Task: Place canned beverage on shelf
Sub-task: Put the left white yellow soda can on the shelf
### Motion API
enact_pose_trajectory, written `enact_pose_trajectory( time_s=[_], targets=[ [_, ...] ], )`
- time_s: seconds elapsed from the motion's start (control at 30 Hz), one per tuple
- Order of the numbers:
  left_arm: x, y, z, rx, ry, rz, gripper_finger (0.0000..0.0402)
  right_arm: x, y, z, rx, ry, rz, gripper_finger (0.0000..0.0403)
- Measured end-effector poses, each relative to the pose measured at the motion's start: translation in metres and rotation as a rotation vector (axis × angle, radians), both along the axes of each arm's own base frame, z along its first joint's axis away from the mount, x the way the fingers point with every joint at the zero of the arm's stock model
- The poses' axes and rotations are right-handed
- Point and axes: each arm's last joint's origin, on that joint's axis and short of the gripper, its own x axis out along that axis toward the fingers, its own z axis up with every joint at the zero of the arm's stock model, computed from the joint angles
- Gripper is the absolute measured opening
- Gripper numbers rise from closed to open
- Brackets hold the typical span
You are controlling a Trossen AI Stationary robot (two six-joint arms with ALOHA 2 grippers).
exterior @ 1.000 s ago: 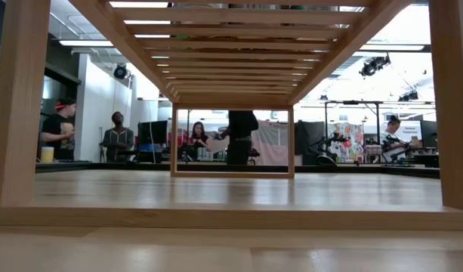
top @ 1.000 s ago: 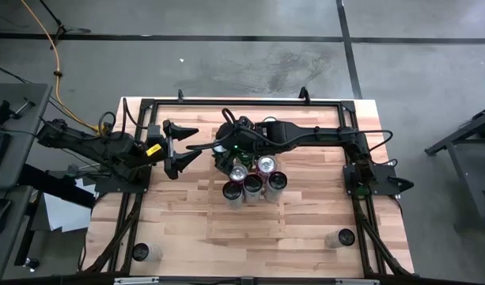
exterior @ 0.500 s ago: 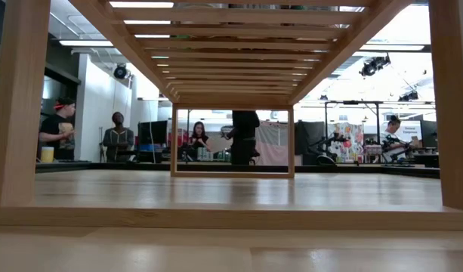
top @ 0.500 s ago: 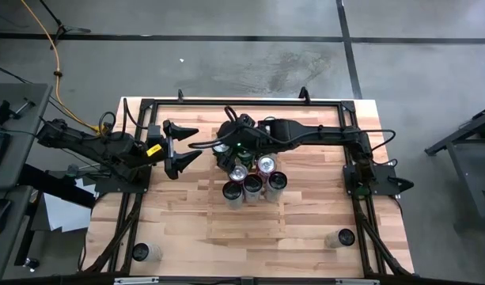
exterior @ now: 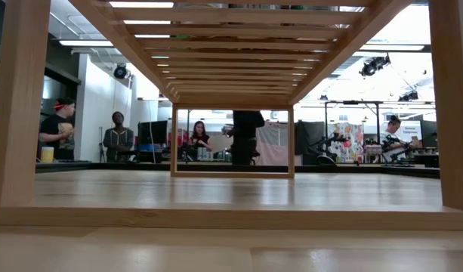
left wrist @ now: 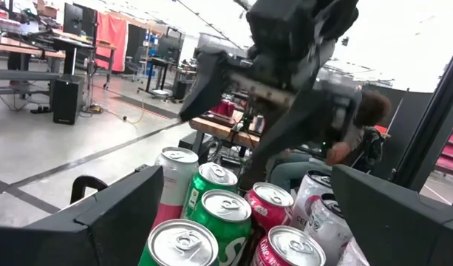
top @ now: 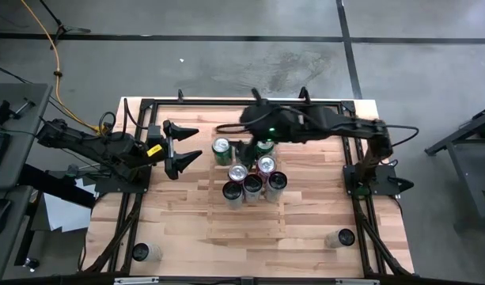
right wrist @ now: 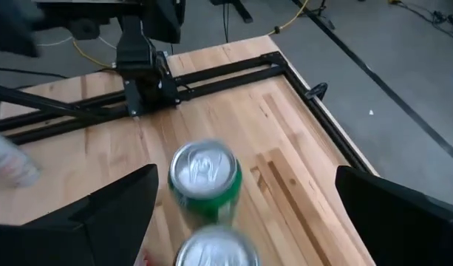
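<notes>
The butcher-block table [top: 305, 229] carried everything, framed by dark rails. In the low view the shelf [exterior: 231, 45] showed from beneath as a rack of pale wooden slats with gaps, carried on wooden posts; people stood and sat in the room far behind it.

The right arm reached in from the right across the far part of the table, and the right gripper [top: 244, 150] hung above the far edge of the can cluster, its fingers spread wide and holding nothing. The left gripper [top: 187, 147] waited at the left side of the table, pointing right toward the cans, its jaws also wide apart and empty.

The cluster of cans [top: 254, 180] stood upright near the table's middle, silver and black-topped cans packed together. A green can [top: 221, 150] stood at the cluster's far-left corner, between the two grippers. Two single cans stood well apart near the front corners: one left [top: 141, 252], one right [top: 345, 236].
</notes>
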Motion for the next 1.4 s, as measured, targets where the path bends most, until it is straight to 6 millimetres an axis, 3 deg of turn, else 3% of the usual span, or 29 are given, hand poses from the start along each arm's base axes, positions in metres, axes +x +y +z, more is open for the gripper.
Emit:
enact_pose_trajectory(
  time_s=[0.4, 0.67, 0.83, 1.4],
  targets=[
    [0.0, 0.0, 0.0, -0.003, -0.002, 0.006, 0.0381, -0.083, 0.036, 0.031, -0.058, 0.082, -0.048, 0.0397],
    [0.0, 0.001, 0.0, -0.008, -0.001, 0.033, 0.0381, -0.122, 0.054, 0.043, -0.015, 0.076, -0.024, 0.0397],
    [0.0, 0.001, 0.0, -0.009, -0.002, 0.034, 0.0381, -0.132, 0.061, 0.047, -0.016, 0.063, -0.002, 0.0397],
    [0.0, 0.001, 0.0, -0.032, -0.009, 0.031, 0.0381, -0.136, 0.064, 0.043, -0.023, 0.094, -0.013, 0.0397]
  ],
)
